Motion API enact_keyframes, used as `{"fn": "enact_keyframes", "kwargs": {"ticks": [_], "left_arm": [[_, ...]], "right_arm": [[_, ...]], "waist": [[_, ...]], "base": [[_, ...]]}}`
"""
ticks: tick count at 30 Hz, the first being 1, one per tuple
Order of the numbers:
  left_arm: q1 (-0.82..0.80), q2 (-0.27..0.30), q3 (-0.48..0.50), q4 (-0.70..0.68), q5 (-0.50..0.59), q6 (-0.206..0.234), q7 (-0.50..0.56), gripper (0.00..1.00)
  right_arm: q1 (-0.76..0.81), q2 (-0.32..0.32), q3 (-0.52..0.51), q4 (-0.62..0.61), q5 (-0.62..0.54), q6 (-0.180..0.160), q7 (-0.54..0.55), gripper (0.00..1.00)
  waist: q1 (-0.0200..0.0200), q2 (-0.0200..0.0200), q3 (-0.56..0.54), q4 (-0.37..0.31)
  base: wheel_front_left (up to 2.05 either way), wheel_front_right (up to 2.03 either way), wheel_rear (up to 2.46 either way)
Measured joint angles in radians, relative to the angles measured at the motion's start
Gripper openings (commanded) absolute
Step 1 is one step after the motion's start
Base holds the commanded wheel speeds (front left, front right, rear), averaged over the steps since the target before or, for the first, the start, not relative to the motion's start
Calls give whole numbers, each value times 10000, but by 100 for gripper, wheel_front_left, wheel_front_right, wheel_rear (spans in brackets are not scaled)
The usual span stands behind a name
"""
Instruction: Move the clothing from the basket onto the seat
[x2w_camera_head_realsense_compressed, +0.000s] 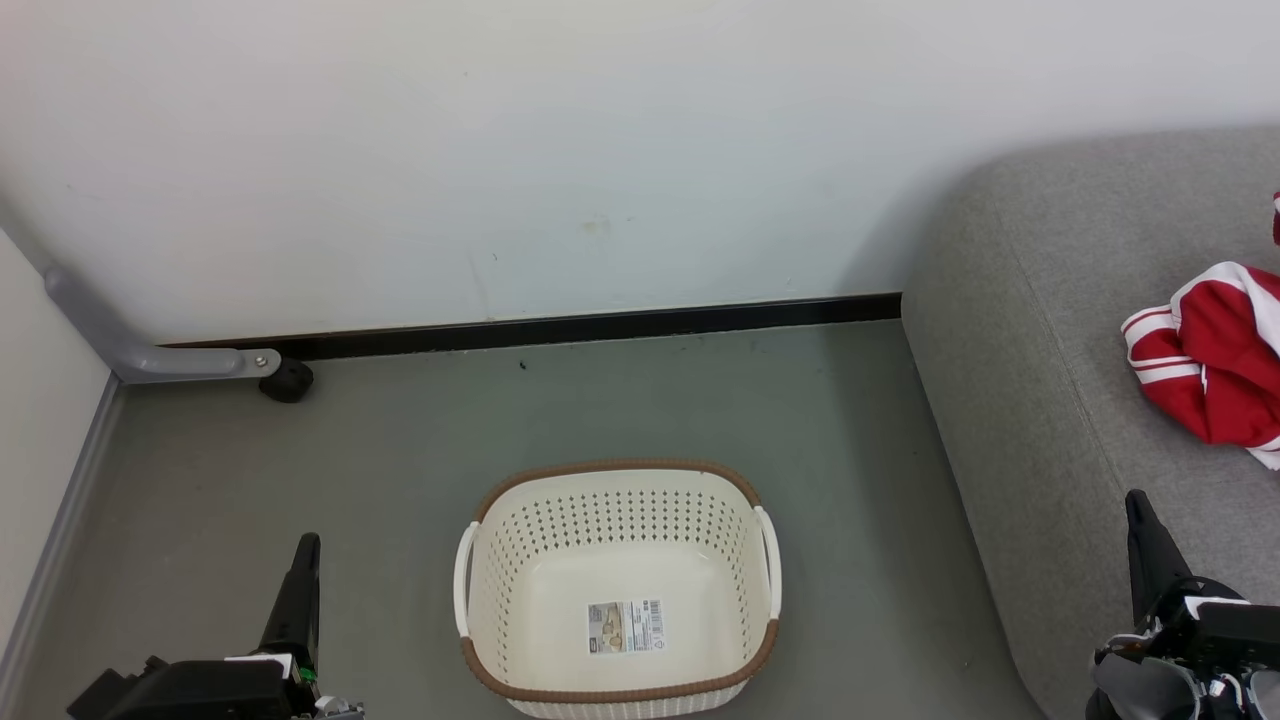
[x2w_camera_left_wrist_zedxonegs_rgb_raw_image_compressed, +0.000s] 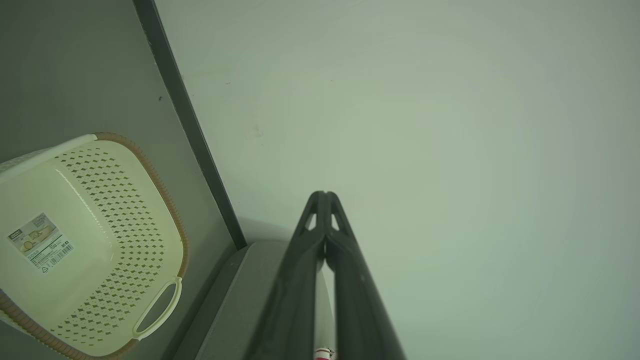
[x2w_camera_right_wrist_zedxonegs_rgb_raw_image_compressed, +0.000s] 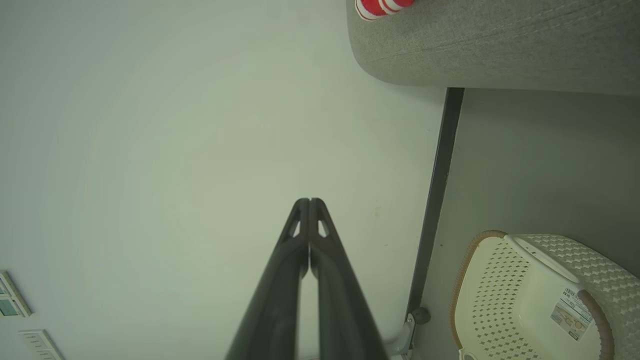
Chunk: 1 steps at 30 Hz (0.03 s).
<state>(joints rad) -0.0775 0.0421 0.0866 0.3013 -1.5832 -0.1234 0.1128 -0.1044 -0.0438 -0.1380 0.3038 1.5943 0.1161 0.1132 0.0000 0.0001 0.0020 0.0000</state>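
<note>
One crumpled red, white-striped garment (x2w_camera_head_realsense_compressed: 1218, 372)

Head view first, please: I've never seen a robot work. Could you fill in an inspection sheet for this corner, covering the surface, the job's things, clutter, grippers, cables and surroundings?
Surface: grey floor, bare around the basket.
Job's things: basket stands upright on the floor, with no garments inside, just a paper label on its bottom. Red clothing with white stripes lies on the seat, partly cut off by the picture's right edge.
Clutter: nothing seen.
Grippers: left gripper and right gripper both have jaws shut and hold nothing. They sit low, either side of the basket.
Cables: nothing seen.
Surroundings: white wall with black skirting. A grey bar with a dark round foot sits at the left.
</note>
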Motion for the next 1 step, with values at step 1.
{"fn": "enact_keyframes", "kwargs": {"ticks": [1], "left_arm": [[0,0,0,0,0,0,0,0]], "right_arm": [[0,0,0,0,0,0,0,0]], "waist": [[0,0,0,0]], "base": [[0,0,0]]}}
